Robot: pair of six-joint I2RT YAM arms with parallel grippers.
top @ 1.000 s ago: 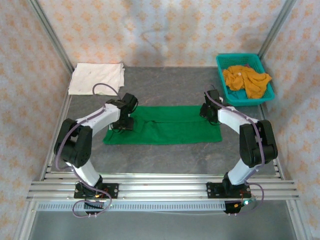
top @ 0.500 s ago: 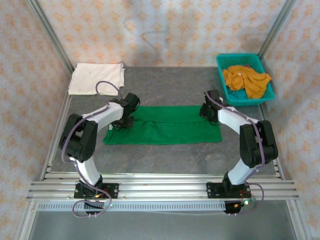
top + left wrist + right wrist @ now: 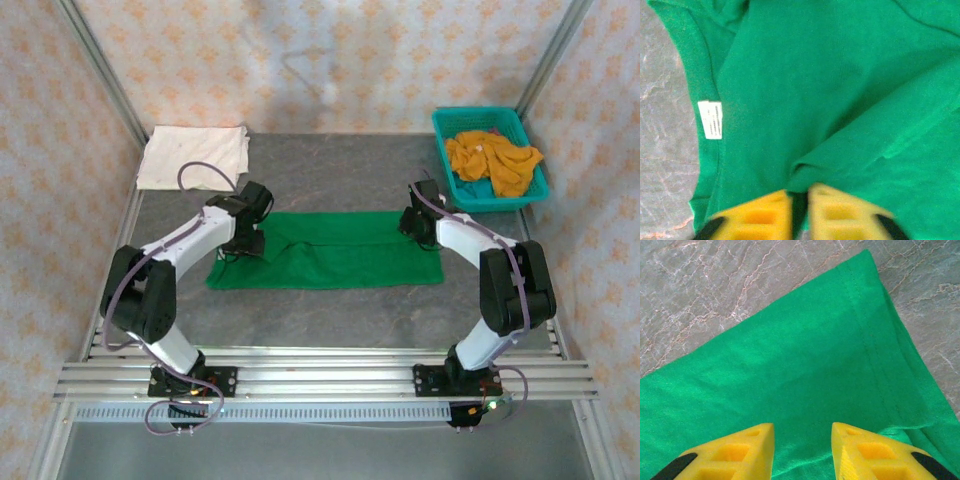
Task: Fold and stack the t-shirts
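Observation:
The bright green t-shirt (image 3: 330,250) lies folded into a long strip across the middle of the table. My left gripper (image 3: 245,243) is at its left end, near the collar. In the left wrist view the yellow fingers (image 3: 765,212) stand almost together, and my left gripper (image 3: 800,192) pinches a raised fold of the green t-shirt (image 3: 815,75) beside the white neck label (image 3: 710,120). My right gripper (image 3: 412,222) is at the strip's far right corner. In the right wrist view my right gripper (image 3: 803,432) is open just above the green t-shirt (image 3: 805,365), near its hem.
A cream-white t-shirt (image 3: 192,155) lies folded at the back left corner. The teal basket (image 3: 450,125) at the back right holds crumpled mustard-orange t-shirts (image 3: 492,160). Bare grey table (image 3: 330,315) runs between the green shirt and the aluminium rails (image 3: 320,375) at the near edge.
My left arm has swung its elbow outward to the left, and its gripper has closed in on a fold at the shirt's left end. The right arm has stayed put.

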